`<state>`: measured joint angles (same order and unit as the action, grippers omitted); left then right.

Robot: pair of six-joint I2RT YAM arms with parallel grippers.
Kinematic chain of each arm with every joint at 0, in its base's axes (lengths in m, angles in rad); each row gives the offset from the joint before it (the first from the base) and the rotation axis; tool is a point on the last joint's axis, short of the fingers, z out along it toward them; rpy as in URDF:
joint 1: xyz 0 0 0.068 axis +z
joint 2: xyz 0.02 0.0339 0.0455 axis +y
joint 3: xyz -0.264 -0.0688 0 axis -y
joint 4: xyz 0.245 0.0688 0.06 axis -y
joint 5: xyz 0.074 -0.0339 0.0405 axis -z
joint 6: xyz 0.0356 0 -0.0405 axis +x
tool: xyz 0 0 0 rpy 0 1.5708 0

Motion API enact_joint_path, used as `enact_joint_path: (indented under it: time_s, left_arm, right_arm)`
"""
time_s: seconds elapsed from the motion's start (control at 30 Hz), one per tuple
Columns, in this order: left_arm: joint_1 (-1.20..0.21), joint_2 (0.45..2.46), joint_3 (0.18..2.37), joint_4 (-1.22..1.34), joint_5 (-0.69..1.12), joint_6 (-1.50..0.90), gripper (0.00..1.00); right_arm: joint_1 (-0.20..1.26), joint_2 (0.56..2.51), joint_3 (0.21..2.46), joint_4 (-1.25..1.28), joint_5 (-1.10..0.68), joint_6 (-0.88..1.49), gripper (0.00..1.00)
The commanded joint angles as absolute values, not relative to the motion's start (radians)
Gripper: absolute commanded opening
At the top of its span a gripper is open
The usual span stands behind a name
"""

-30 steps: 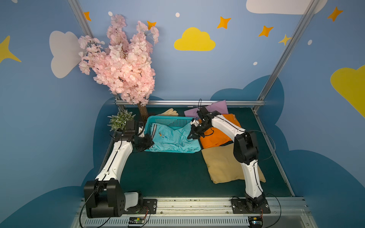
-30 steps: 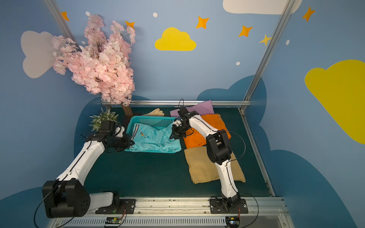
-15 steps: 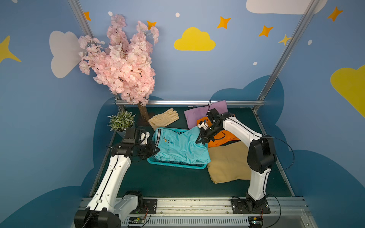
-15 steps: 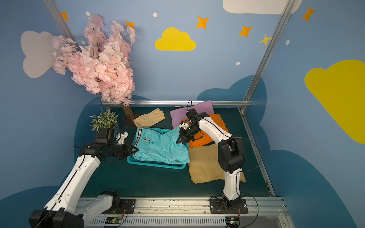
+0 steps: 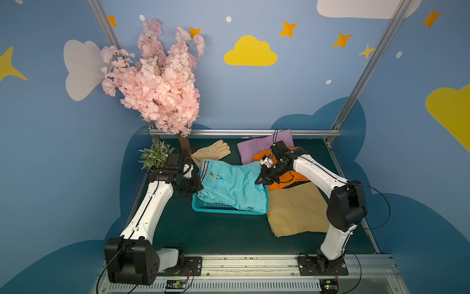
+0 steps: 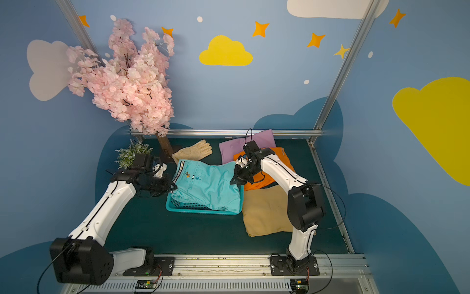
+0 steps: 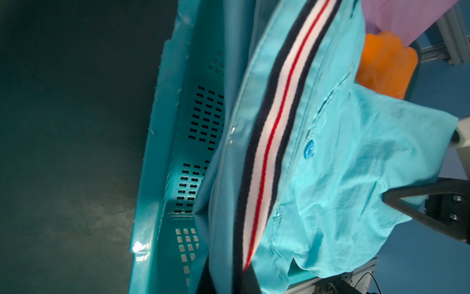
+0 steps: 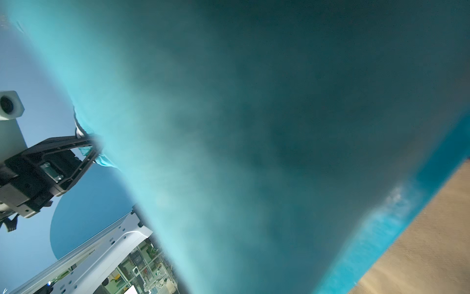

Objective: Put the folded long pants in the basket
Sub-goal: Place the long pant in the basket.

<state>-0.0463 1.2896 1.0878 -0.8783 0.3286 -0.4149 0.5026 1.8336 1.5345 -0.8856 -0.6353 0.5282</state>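
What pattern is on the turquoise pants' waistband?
On the turquoise pants, the waistband is striped navy, white, thin red, white, navy; clearest in the left wrist view.

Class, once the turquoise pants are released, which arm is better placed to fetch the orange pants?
Right: the right pincer grips the turquoise pants beside the orange pants; the left pincer is across the basket.

You see the turquoise pants [image 7: 343, 191], striped waistband up, draped over the teal basket [image 7: 157, 163] on the worktop [image 7: 63, 152]; orange pants [image 7: 386, 63] and lilac pants [image 7: 396, 15] lie beyond.
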Motion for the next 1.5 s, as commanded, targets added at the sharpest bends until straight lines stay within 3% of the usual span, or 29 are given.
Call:
enact_joint_path:
  time_s: [0.0,0.27,0.37,0.77,0.8,0.93,1.0,1.1,1.23,1.37,1.47]
  left_arm:
    - [-0.045,1.29,1.071,-0.85,0.292,-0.416,0.02]
    - [-0.057,1.34,1.048,-0.861,0.253,-0.404,0.02]
    - [-0.066,1.364,1.052,-0.872,0.239,-0.396,0.02]
    - [-0.094,1.415,1.067,-0.903,0.186,-0.37,0.04]
    - [-0.094,1.419,1.071,-0.91,0.19,-0.365,0.08]
    - [-0.095,1.407,1.108,-0.965,0.216,-0.335,0.44]
    - [-0.095,1.384,1.149,-1.008,0.204,-0.325,0.51]
    - [-0.095,1.346,1.219,-1.068,0.19,-0.31,0.52]
    - [-0.097,1.309,1.286,-1.097,0.221,-0.304,0.47]
    - [-0.116,1.306,1.252,-0.971,0.438,-0.338,0.24]
    - [-0.171,1.377,1.235,-0.904,0.423,-0.375,0.05]
  right_arm:
    - [0.513,1.857,1.537,-0.864,-0.6,0.543,0.0]
    - [0.555,1.898,1.526,-0.881,-0.494,0.542,0.0]
    - [0.584,1.912,1.55,-0.932,-0.379,0.525,0.0]
    - [0.63,1.95,1.59,-0.956,-0.284,0.512,0.01]
    - [0.63,1.949,1.591,-0.956,-0.284,0.512,0.03]
    - [0.642,1.922,1.613,-0.974,-0.302,0.478,0.29]
    - [0.646,1.867,1.622,-0.99,-0.26,0.47,0.42]
    - [0.643,1.807,1.673,-1.05,-0.16,0.445,0.5]
    - [0.644,1.747,1.702,-1.056,-0.093,0.423,0.5]
    - [0.646,1.742,1.63,-0.863,-0.372,0.436,0.36]
    - [0.649,1.838,1.675,-0.85,-0.435,0.441,0.22]
